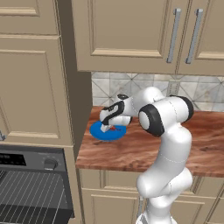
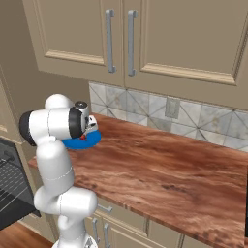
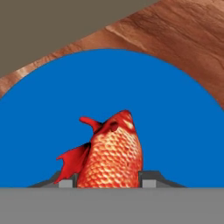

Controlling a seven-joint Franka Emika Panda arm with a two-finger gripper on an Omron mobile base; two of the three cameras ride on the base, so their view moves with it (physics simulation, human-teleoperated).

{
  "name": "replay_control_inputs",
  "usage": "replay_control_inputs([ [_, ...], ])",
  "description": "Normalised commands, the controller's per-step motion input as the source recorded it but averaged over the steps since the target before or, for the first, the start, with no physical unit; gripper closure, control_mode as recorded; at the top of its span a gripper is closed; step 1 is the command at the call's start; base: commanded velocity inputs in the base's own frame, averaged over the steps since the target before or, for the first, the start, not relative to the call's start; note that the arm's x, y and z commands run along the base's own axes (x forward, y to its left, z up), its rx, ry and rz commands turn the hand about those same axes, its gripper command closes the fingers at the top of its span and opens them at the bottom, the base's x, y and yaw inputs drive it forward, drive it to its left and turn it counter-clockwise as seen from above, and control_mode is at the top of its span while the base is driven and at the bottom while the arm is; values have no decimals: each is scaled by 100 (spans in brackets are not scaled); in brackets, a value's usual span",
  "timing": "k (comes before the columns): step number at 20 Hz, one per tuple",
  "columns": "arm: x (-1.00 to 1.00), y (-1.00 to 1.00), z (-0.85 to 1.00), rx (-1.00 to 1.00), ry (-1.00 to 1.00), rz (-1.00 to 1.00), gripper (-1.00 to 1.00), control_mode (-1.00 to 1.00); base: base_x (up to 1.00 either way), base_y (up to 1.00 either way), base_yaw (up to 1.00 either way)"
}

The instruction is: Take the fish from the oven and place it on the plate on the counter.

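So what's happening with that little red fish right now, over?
Fingers closed on the fish. Fish hanging over the blue plate, not released. Nothing in the way.

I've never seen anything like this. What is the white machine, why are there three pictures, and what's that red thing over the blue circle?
The white machine is a robot arm with a two-finger gripper at its end, standing in a computer-rendered kitchen. Two pictures come from cameras riding on its base, one behind it to the left and one to the right, so they show the same scene from two sides. The third comes from a camera on the hand itself, looking along the fingers.

On the wooden counter lies a round blue plate. The red thing is a fish, with scales and fins, sitting between the two fingers just above the plate; they appear to be gripping it. At the lower left of the left picture you can see the black oven with its wire racks.
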Motion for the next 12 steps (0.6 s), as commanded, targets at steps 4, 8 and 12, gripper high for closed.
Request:
replay_control_inputs([
  [4, 0, 0, 0, 0, 0, 0, 100, -100, 0, 0, 0],
  [8, 0, 0, 4, 0, 0, 0, -100, -100, 0, 0, 0],
  [12, 0, 0, 11, -2, 0, 0, -100, -100, 0, 0, 0],
])
